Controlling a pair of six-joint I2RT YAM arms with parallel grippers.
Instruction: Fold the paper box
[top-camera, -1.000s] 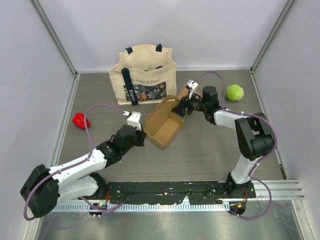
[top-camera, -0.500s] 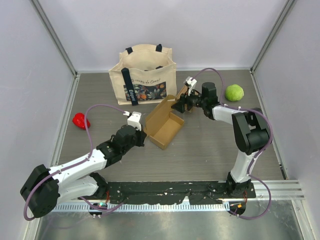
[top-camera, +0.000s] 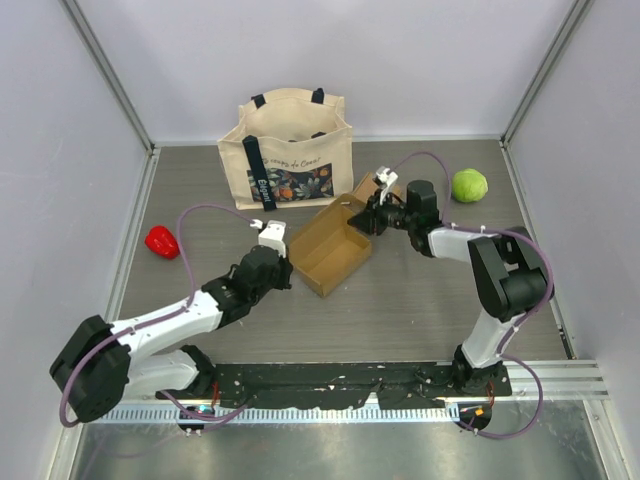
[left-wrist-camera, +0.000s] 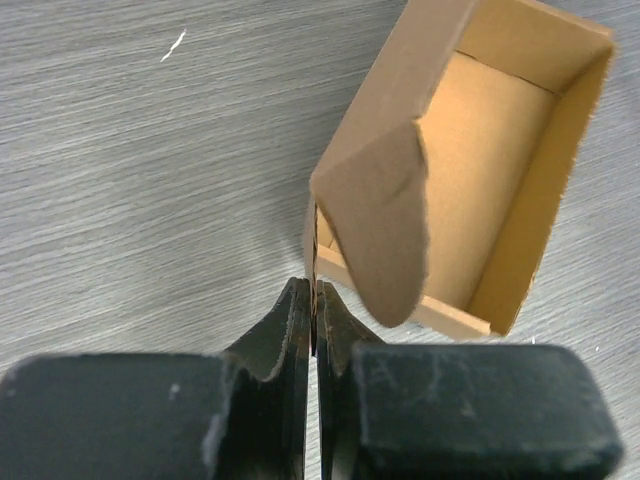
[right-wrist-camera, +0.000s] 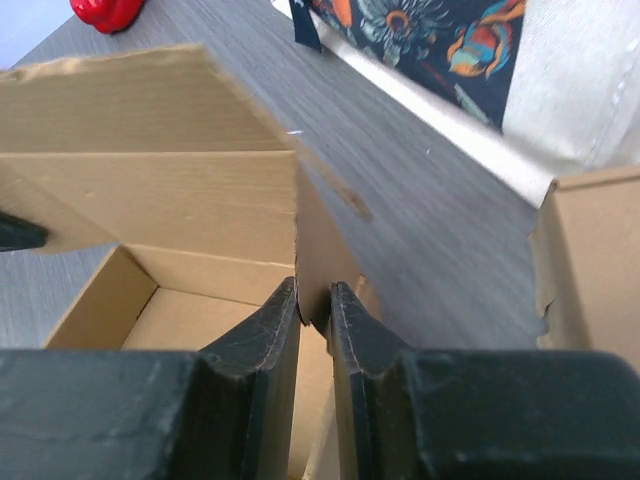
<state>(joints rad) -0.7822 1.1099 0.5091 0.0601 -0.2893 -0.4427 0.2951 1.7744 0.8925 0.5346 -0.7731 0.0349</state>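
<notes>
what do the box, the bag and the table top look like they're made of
Box: brown cardboard, matte, with raw fibrous cut edges.
Bag: cream woven cloth, probably canvas; it shows soft folds, dark straps and a printed panel.
Table top: grey wood-grain surface with a slight sheen, likely laminate rather than solid wood.

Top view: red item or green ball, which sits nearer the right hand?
The green ball, just right of the right hand; the red item lies by the left wall, beyond the paper box.
</notes>
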